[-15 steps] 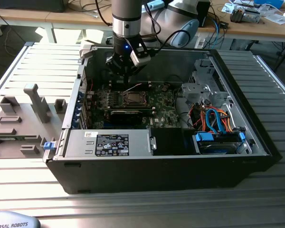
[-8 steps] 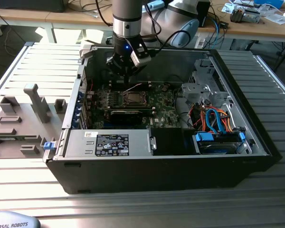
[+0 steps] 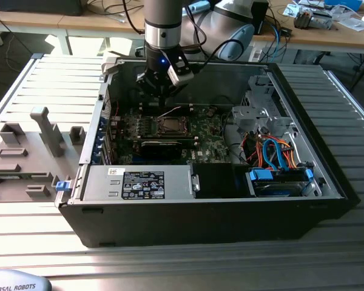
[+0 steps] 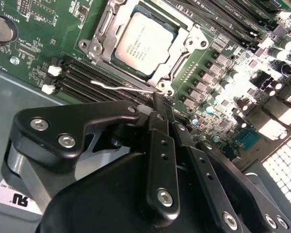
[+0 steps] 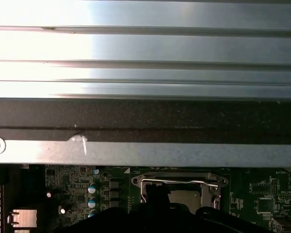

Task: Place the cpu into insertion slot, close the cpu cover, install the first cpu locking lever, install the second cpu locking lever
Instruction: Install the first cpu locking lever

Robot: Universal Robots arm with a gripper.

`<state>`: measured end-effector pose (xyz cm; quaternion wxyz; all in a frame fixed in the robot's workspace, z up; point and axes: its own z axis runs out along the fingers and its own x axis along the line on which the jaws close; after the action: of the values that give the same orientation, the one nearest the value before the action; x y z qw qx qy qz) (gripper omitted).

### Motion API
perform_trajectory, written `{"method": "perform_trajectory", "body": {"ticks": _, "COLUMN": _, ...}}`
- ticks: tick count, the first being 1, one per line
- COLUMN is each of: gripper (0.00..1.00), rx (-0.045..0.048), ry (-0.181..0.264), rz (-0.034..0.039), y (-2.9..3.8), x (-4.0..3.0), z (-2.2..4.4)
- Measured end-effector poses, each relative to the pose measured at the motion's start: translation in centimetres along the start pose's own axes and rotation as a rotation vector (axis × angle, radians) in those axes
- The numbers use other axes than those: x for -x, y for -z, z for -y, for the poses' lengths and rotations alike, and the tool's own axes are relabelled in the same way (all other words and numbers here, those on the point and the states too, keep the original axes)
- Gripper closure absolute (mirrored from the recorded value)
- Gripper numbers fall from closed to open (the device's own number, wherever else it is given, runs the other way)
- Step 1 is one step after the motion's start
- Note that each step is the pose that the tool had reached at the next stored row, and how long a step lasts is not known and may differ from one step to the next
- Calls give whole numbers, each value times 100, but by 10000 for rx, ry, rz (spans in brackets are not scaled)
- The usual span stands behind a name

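Cpu (image 4: 144, 42) seated under shut cpu cover (image 4: 103, 29) | locking lever (image 4: 121, 87) lies crosswise just ahead of my hand (image 4: 161, 104) | fingers closed, empty.

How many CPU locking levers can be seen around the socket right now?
1 for certain: a thin wire lever beside the cpu cover, just ahead of the gripper in the second wrist view. The cpu sits in the socket. A second lever may be hidden.
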<state>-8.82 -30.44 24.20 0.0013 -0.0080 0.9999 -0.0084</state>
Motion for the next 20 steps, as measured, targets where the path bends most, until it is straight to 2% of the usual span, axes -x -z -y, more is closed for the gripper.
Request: {"method": "perform_trajectory", "body": {"ticks": 20, "gripper": 89, "rx": 0, "ry": 0, "rz": 0, "y": -31, "x": 43, "z": 0}}
